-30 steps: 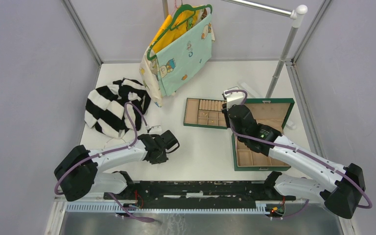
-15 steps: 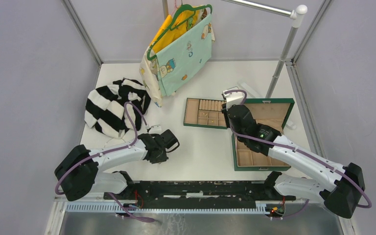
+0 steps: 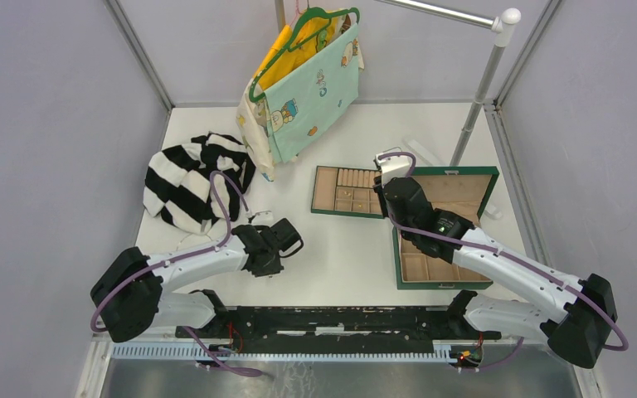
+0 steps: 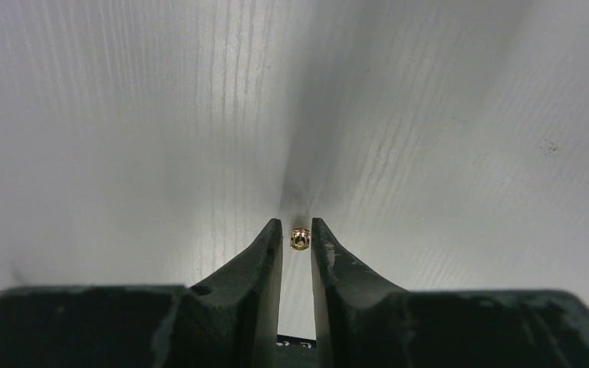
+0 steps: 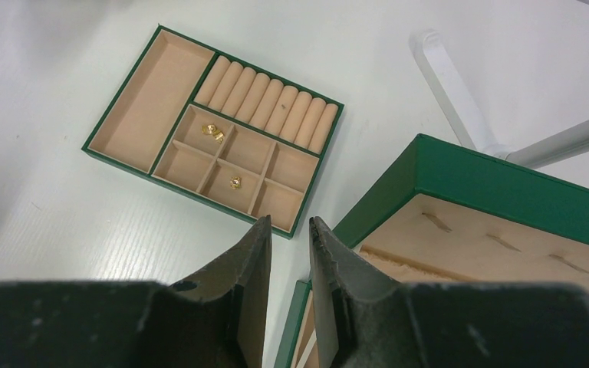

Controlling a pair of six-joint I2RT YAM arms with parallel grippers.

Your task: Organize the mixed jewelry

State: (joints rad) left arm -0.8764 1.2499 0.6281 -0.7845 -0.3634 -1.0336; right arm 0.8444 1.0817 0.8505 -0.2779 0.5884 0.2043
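Left gripper (image 4: 297, 224): its 2 dark fingers are parted only narrowly, low over the white table (image 4: 123, 115). Between the tips sits 1 tiny gold piece (image 4: 300, 238), shiny and bead-like. It does not fill the gap, with a sliver showing on its left. It looks almost round; no long axis or heading can be made out. Right gripper (image 5: 290, 222): narrowly parted, empty, above the tan divided tray (image 5: 149, 100), where 3 more gold pieces (image 5: 213, 132) lie in 2 small compartments.
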